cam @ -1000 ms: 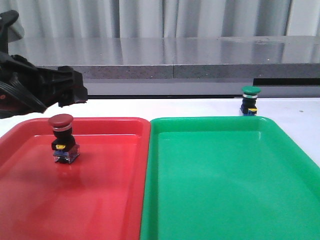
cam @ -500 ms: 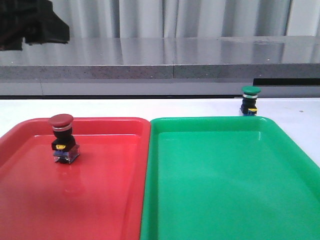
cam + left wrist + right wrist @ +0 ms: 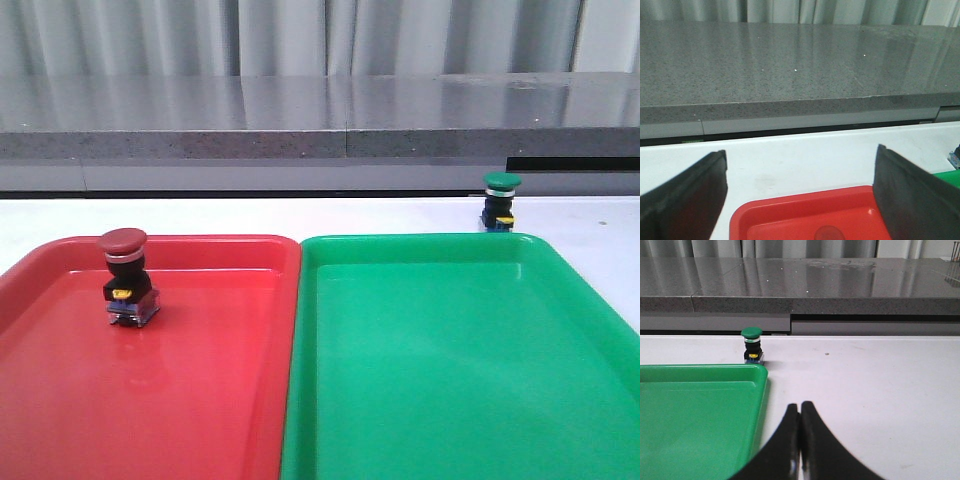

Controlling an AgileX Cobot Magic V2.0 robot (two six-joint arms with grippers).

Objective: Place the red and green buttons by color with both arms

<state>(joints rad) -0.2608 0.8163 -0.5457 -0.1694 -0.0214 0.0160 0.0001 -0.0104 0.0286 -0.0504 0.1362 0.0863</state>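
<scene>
The red button (image 3: 124, 275) stands upright in the red tray (image 3: 200, 400), near its far left corner. Its cap (image 3: 828, 233) shows low in the left wrist view. The green button (image 3: 500, 200) stands on the white table just beyond the far right corner of the green tray (image 3: 450, 380); it also shows in the right wrist view (image 3: 752, 344). My left gripper (image 3: 800, 190) is open and empty, high above the red tray. My right gripper (image 3: 800, 412) is shut and empty over the table, beside the green tray (image 3: 695, 410). Neither arm shows in the front view.
A grey stone ledge (image 3: 320, 130) runs along the back of the white table (image 3: 250, 215), with pale curtains behind. Bare table lies right of the green tray (image 3: 880, 390).
The left arm rose from just above the red button and left the front view at the upper left. Both buttons stayed put.
</scene>
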